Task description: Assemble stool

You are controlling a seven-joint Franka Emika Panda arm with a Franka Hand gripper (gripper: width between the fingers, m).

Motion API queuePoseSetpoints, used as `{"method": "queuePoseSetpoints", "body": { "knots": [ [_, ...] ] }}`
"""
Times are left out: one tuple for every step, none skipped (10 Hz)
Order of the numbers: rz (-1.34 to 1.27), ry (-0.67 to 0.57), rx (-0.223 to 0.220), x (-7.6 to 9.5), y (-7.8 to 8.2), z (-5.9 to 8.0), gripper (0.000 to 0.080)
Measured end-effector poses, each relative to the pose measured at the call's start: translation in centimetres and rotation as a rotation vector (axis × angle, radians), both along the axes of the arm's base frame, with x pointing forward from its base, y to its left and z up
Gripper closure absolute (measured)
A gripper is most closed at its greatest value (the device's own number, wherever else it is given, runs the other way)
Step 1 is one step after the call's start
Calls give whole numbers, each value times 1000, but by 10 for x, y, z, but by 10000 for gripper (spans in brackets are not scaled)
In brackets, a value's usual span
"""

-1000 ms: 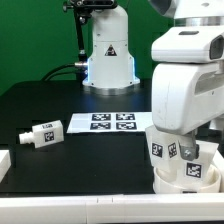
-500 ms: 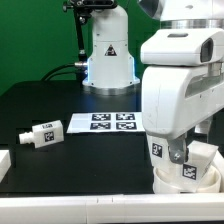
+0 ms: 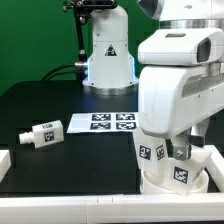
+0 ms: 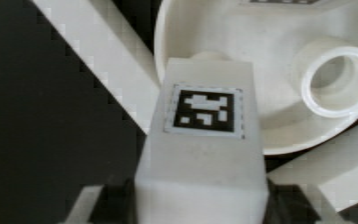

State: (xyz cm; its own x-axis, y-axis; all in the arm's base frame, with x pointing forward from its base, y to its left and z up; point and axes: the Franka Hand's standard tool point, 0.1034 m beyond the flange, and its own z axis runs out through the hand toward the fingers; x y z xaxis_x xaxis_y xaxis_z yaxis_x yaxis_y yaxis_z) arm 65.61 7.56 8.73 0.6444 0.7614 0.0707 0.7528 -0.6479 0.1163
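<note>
Gripper [image 4: 197, 193] is clamped on one leg [image 4: 201, 120]. I take that from the wrist view, where the leg runs straight out from the tool with one tag facing the camera. In the exterior view the arm's bulk covers most of the gripper [image 3: 172, 150], so the jaws can't be read there.

Counts:
- Seat: 1. It sits on the black table [image 3: 60, 100] at the front, on the exterior view's right, under the tool.
- Legs I can confirm: 3. One is the held leg [image 3: 152, 152], down at the seat [image 3: 165, 186]. I cannot tell whether they touch. Another is a loose leg [image 3: 42, 134], lying on its side well apart on the exterior view's left, near the marker board [image 3: 105, 122].
- Marker board: 1, with four tags, flat on the table.
- There is one more tag [image 3: 181, 176] low beside the held leg. It is on the third leg.
- A white block [image 3: 4, 160] is cut off at the exterior view's left edge, and I can't identify it.

View differences:
- Only the wrist view shows the seat [image 4: 247, 50] from above, with a round raised socket [image 4: 336, 85] beside the held leg.
- Only the exterior view shows the loose leg, the marker board and the arm base [image 3: 108, 50] at the back, and it shows two tagged faces on the held leg.
</note>
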Motion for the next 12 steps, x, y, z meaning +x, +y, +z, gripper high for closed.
{"method": "queuePoseSetpoints", "body": {
  "knots": [
    [-141, -4, 24, 0, -1, 0, 468],
    [-318, -11, 51, 0, -4, 0, 468],
    [-562, -19, 112, 1, -3, 1, 468],
    [-720, -8, 159, 2, -5, 1, 468],
    [-776, 9, 175, 3, -11, 2, 468],
    [-858, 5, 184, 3, -9, 2, 468],
    [-920, 6, 193, 3, -8, 2, 468],
    [-972, 7, 200, 3, -8, 2, 468],
    [-1088, 6, 218, 4, -8, 2, 468],
    [-1282, 4, 248, 3, -8, 2, 468],
    [-1401, -5, 274, 3, -5, 2, 470],
    [-1562, -10, 310, 4, 0, 1, 470]
  ]
}}
